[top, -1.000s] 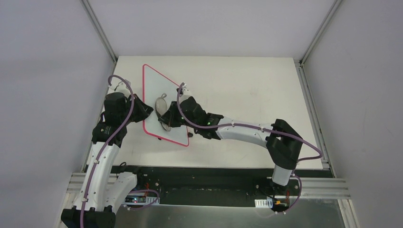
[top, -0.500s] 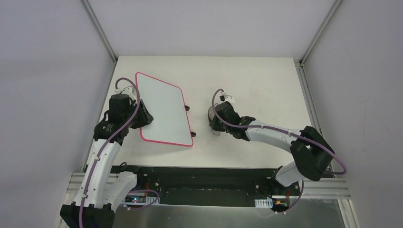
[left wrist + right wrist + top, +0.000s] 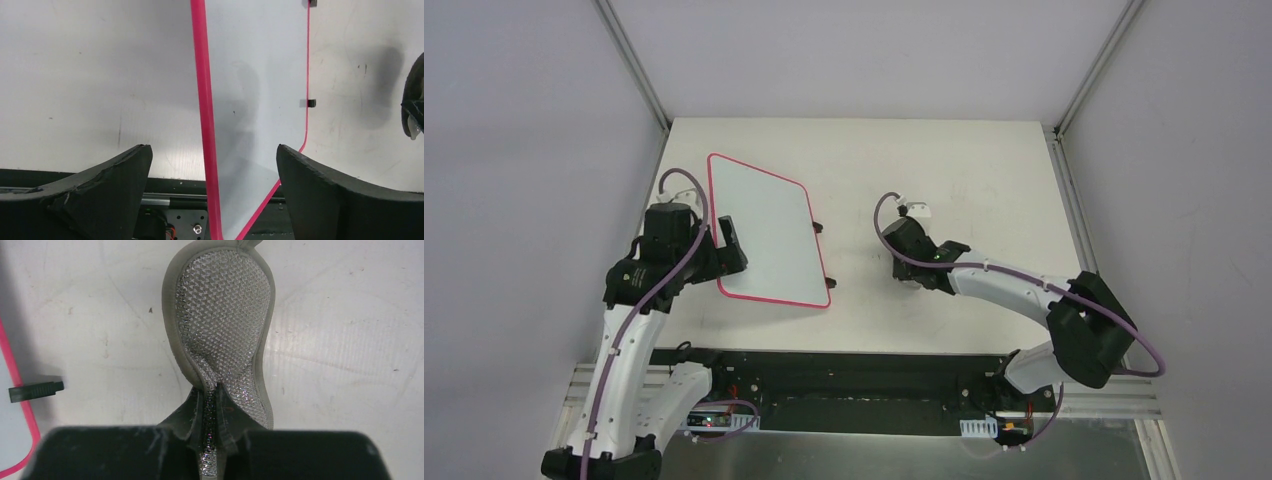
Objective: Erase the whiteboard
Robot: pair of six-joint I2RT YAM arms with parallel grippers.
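Observation:
The whiteboard, red-pink framed with no writing showing, lies at the table's left with two black tabs on its right edge. My left gripper is open at its left edge. In the left wrist view the pink edge runs between the two spread fingers, with a gap on both sides. My right gripper is to the board's right, over the bare table. It is shut on the narrow end of a grey mesh pad, which is held above the table.
The board's near right corner and one black tab show at the left of the right wrist view. The table's near edge and the black base rail run just below the board. Grey walls close in three sides.
My left gripper has opened and let go of the board's left edge; the board dropped from steeply tilted to nearly flat. My right gripper carried the pad off the board to the right.

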